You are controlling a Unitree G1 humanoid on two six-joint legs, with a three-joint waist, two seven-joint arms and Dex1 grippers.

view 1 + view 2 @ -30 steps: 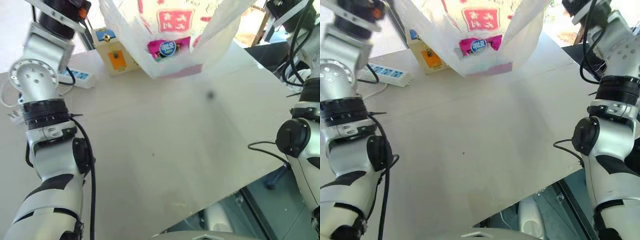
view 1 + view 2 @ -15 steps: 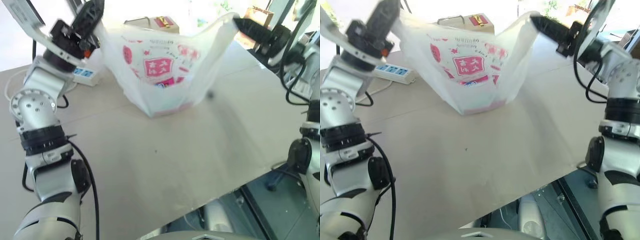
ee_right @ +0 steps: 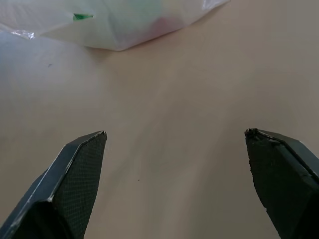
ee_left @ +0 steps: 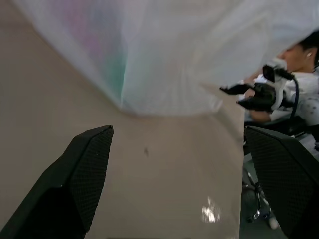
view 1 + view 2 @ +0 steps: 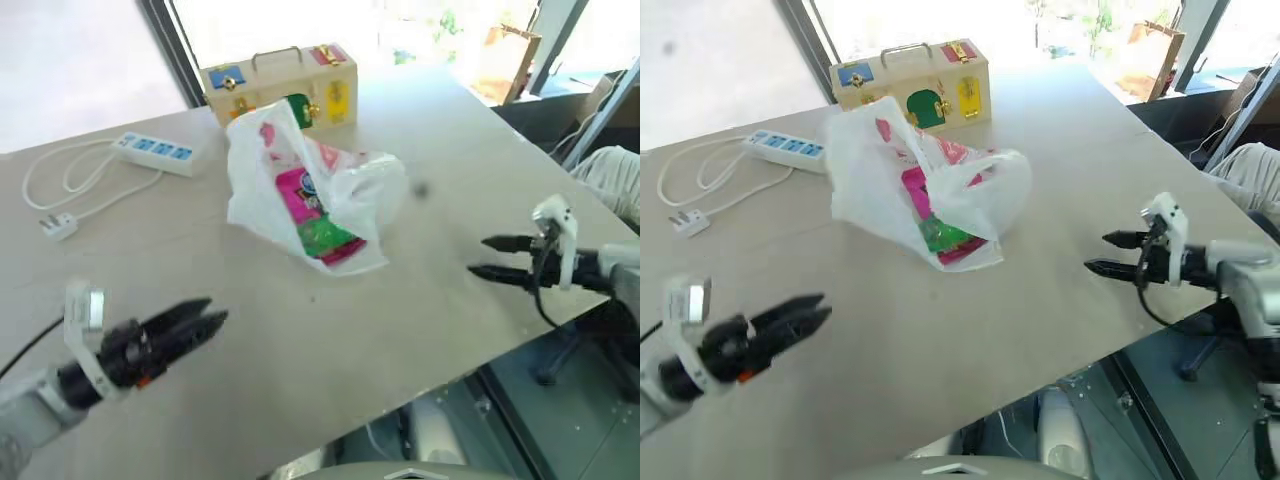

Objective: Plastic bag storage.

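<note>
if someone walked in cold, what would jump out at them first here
The crumpled white plastic bag lying in the middle of the table, with magenta and green packets showing through it. Next, the two black-fingered grippers low over the near edge, the left gripper and the right gripper, both open, empty and apart from the bag. Behind the bag stands a wooden box with coloured latches, a white power strip beside it.

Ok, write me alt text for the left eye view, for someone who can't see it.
A crumpled white plastic bag with snack packets inside lies on a beige table. The left end effector and right end effector hover open on either side of it. Behind it are a wooden box and a power strip.
</note>
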